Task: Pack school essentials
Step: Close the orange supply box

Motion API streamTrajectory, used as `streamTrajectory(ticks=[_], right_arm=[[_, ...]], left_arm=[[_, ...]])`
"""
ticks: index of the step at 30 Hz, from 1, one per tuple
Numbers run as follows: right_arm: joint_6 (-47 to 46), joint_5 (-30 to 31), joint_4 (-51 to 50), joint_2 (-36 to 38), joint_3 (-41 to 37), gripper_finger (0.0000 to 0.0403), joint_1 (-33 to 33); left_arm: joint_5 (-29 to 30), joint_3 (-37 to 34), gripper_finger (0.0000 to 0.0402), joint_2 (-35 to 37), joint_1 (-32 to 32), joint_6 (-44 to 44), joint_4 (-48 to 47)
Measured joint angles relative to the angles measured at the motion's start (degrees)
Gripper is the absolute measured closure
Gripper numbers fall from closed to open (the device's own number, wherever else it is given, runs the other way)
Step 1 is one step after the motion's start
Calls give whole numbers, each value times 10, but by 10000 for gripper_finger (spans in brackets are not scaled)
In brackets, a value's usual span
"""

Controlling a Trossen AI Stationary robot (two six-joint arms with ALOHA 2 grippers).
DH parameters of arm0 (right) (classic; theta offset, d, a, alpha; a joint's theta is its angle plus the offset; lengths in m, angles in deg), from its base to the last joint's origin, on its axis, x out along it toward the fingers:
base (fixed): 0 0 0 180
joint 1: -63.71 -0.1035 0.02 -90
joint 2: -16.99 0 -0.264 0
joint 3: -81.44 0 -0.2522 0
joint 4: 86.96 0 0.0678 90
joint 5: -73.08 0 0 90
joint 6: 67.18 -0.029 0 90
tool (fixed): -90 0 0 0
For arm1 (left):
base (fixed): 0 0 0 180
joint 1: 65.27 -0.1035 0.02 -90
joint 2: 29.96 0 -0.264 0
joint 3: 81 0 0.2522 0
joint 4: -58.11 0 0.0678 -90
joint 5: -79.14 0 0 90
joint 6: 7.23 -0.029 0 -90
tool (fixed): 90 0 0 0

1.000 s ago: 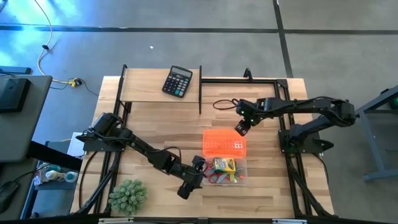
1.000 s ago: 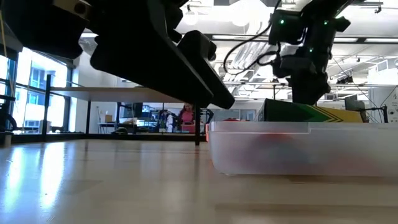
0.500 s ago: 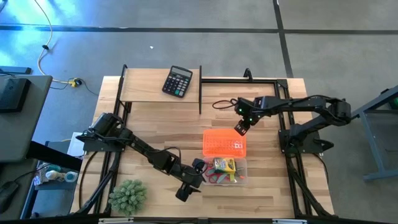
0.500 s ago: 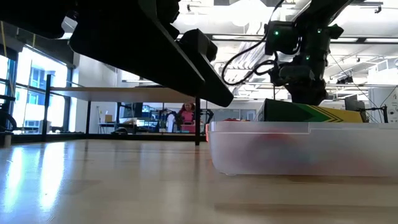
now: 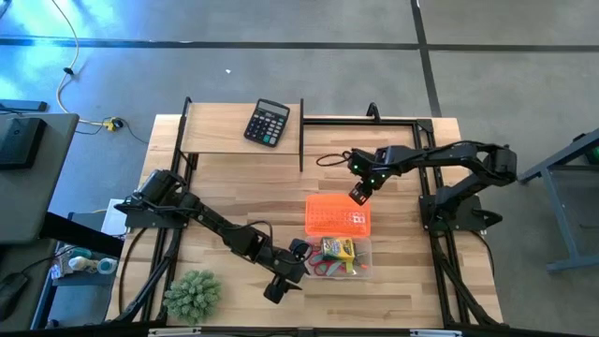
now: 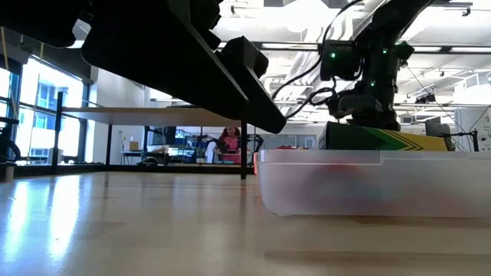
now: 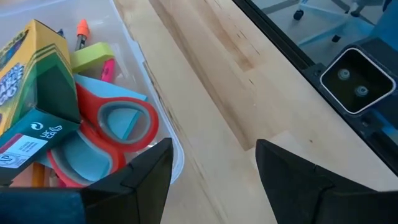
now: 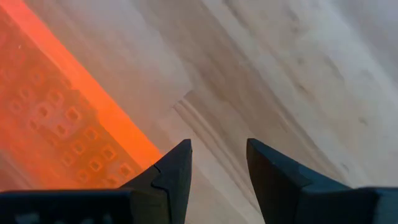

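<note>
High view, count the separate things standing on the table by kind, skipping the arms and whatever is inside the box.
Calculator: 1
Plant: 1
Orange panel: 1
Clear box: 1
Total: 4

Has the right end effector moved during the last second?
Yes. The right end effector moved slightly down, toward the table, hovering at the orange lid's far edge.

High view straight down; low view table-level; both share clear bin (image 5: 339, 255) (image 6: 368, 182); wrist views close.
</note>
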Motion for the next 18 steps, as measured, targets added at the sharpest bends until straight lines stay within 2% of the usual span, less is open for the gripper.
streamTrajectory(ticks=[13, 18], right_arm=[[20, -63, 7, -15, 0, 259, 0], [22, -66, 3, -15, 0, 259, 0]], left_arm=[[-10, 0, 183, 0, -4, 1, -1], [-16, 0, 183, 0, -13, 28, -1]])
